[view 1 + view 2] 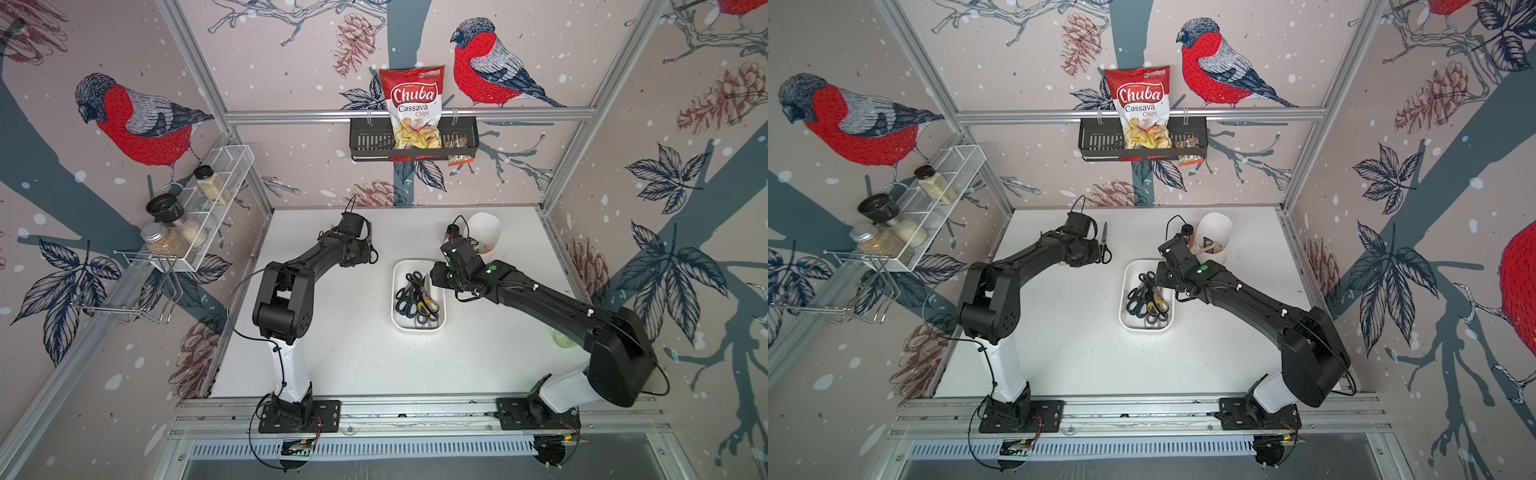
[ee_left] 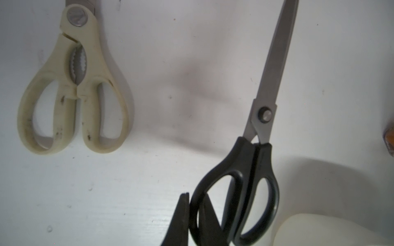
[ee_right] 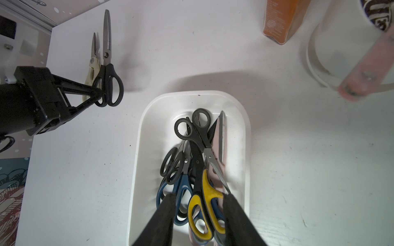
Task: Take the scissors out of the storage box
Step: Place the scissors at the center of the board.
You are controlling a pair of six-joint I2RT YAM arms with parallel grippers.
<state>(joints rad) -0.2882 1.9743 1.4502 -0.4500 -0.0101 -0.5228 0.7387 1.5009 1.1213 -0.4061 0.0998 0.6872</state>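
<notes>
- At the far left of the desk point(image 1: 353, 361), outside the storage box point(image 3: 136, 161): cream-handled scissors point(image 2: 72, 95) lie flat. The black-handled scissors point(image 2: 264, 161) are just beside them, blades pointing the same way.
- Left end effector point(image 3: 98, 93): jaws pinched narrow on one handle ring of the black-handled scissors, with one finger through the loop. That pair does not yet rest fully on the desk.
- Storage box: mid-desk, holding a crossed heap of scissors point(image 3: 198, 153). Black pairs lie uppermost, with black-and-yellow scissors point(image 3: 207, 191) and dark-blue scissors point(image 3: 183, 191) beneath, and a pinkish pair point(image 3: 219, 136) along one wall.
- Right end effector point(image 3: 200, 197): partly open and empty, poised over the heap with its fingers straddling the yellow handles.
- Step in hand, as judged: two pairs are out; the left arm is setting one down and the right arm is lining up a pick.
- Next move, as judged: the left jaws must release. The right must descend and close on a single handle without dragging the pairs crossed over it.
</notes>
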